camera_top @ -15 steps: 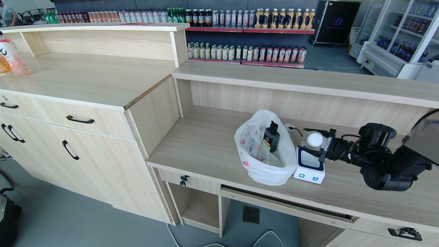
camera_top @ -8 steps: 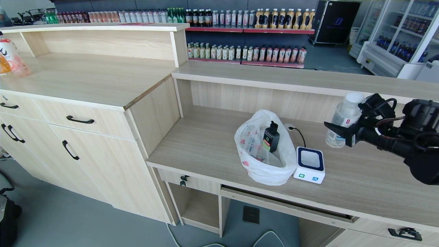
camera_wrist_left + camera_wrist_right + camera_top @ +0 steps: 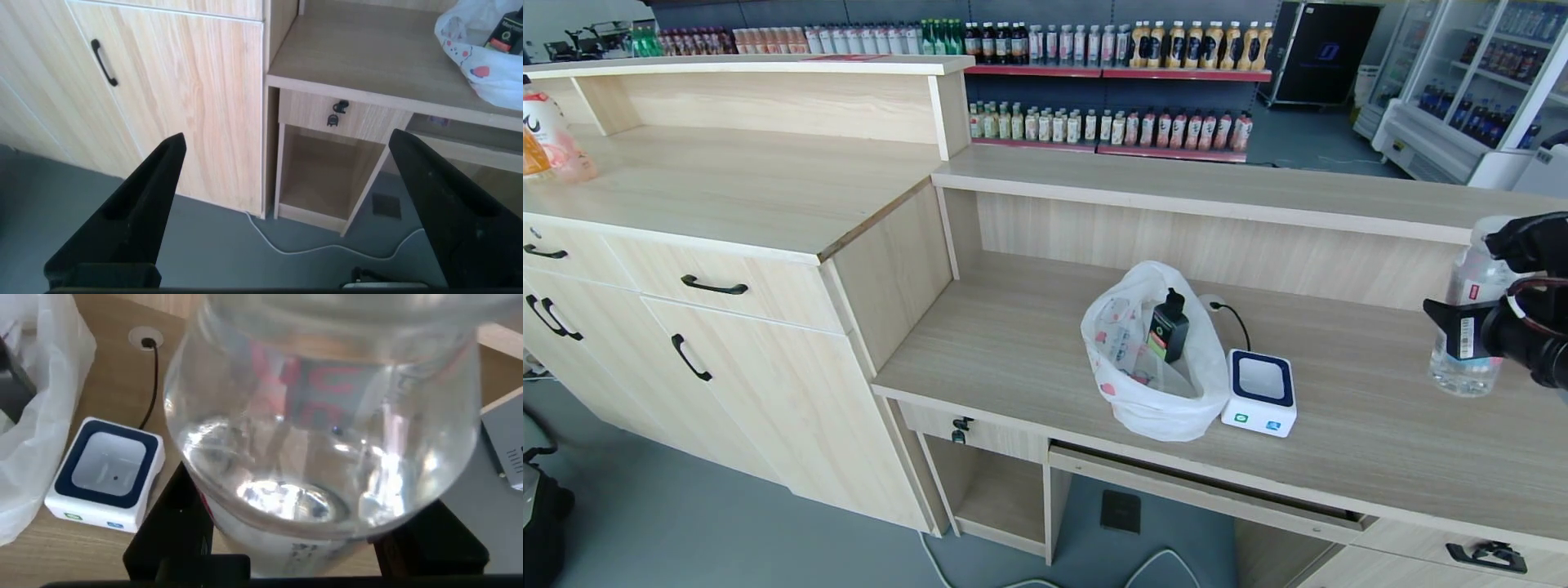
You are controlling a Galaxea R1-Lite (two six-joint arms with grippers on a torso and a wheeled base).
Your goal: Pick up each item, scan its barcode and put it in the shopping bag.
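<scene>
Bottle (image 3: 1467, 367) upright in right fingers (image 3: 1442, 315), right of scanner (image 3: 1259, 392).

- The clear plastic water bottle (image 3: 1462, 377) I watched carried a red-and-white label and a black-lined barcode.
- The thin white plastic shopping bag (image 3: 1160, 412) showed pink and red printed spots.
- The small white box scanner (image 3: 1259, 394) had a dark blue frame, one green mark and one blue mark.
- The slim black bottle (image 3: 1168, 331) wore green and red.
- The pale wood-grain counter (image 3: 1013, 343) looked beige.
</scene>
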